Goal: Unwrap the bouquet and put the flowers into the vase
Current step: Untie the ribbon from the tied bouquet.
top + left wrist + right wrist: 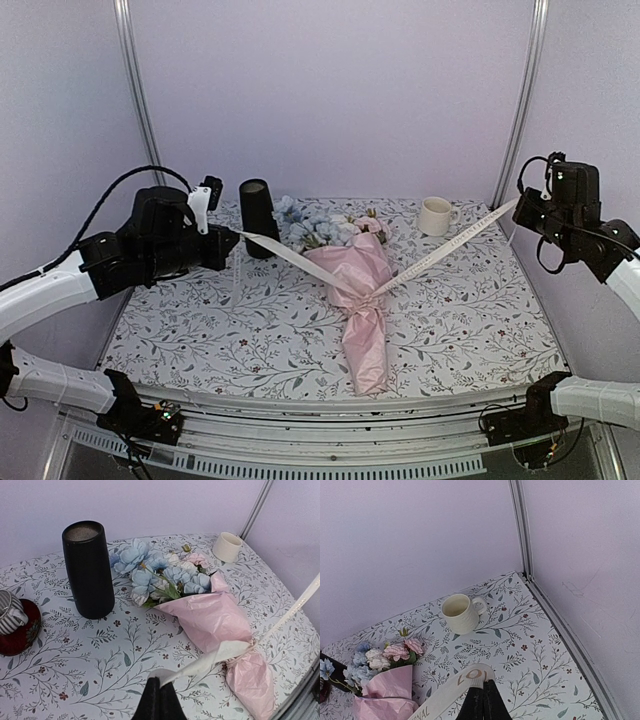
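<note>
The bouquet [362,300] lies mid-frame in the top view, paper tail pointing at the bottom edge, blooms toward the top. Starting from the claws: our left gripper [159,702] is pinched shut on one end of the cream ribbon [290,255] at centre left, and our right gripper [482,702] is clamped on the other end at the upper right. Both strands run taut down to the cone's waist, so the ribbon draws a wide V across the frame. We'd say the tie is being pulled loose but isn't off, since the pink tissue paper [210,617] is wrapped tight round the stems. The flowers [320,228] sit inside it, heads just beside the black vase [257,215] at upper centre-left, which is upright with no stems in it. So we've got the ribbon to finish, paper to open, every stem to move.
</note>
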You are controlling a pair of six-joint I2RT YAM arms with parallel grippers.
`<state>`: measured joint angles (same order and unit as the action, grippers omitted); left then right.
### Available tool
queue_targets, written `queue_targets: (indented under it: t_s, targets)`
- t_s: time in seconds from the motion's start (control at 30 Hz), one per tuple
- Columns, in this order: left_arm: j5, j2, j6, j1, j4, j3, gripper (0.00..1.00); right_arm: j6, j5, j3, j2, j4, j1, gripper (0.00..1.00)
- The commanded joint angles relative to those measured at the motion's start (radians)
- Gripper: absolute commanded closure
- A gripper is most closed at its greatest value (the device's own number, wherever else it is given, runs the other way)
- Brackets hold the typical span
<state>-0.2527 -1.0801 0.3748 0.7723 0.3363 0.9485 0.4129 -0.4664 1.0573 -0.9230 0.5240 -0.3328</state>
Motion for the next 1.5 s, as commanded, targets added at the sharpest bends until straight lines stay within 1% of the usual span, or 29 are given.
queue_targets:
  t_s: [0.0,0.13,0.33,0.8,1.07,1.13,1.23,1.4,1.47]
  targets:
    - [-0.016,0.003,0.023,-0.033,0.015,-0.031,1.00,0.022,-0.019,-0.040,-0.014,-0.010,0.019,0.98]
    - [-0.031,-0.004,0.044,-0.051,0.037,-0.039,1.00,0.054,-0.017,-0.063,-0.025,0.001,0.059,0.98]
    - [-0.031,0.018,0.057,-0.096,0.053,-0.066,1.00,0.067,0.043,-0.090,-0.009,-0.007,0.137,0.98]
    - [-0.031,0.046,0.079,-0.152,0.076,-0.098,1.00,0.124,0.004,-0.098,0.007,0.032,0.178,0.98]
    - [-0.008,0.054,0.081,-0.169,0.068,-0.119,1.00,0.114,0.046,-0.119,0.006,0.009,0.179,0.97]
    - [-0.012,0.054,0.083,-0.171,0.066,-0.123,1.00,0.100,0.079,-0.124,-0.005,-0.008,0.179,0.96]
    - [-0.056,0.047,0.112,-0.180,0.074,-0.133,1.00,0.090,0.109,-0.116,-0.046,0.003,0.179,0.96]
    - [-0.223,0.046,0.228,-0.204,0.141,-0.151,1.00,0.149,0.063,-0.117,-0.076,0.031,0.180,0.95]
    - [-0.270,0.064,0.255,-0.209,0.153,-0.164,0.99,0.170,0.038,-0.118,-0.074,0.042,0.182,0.95]
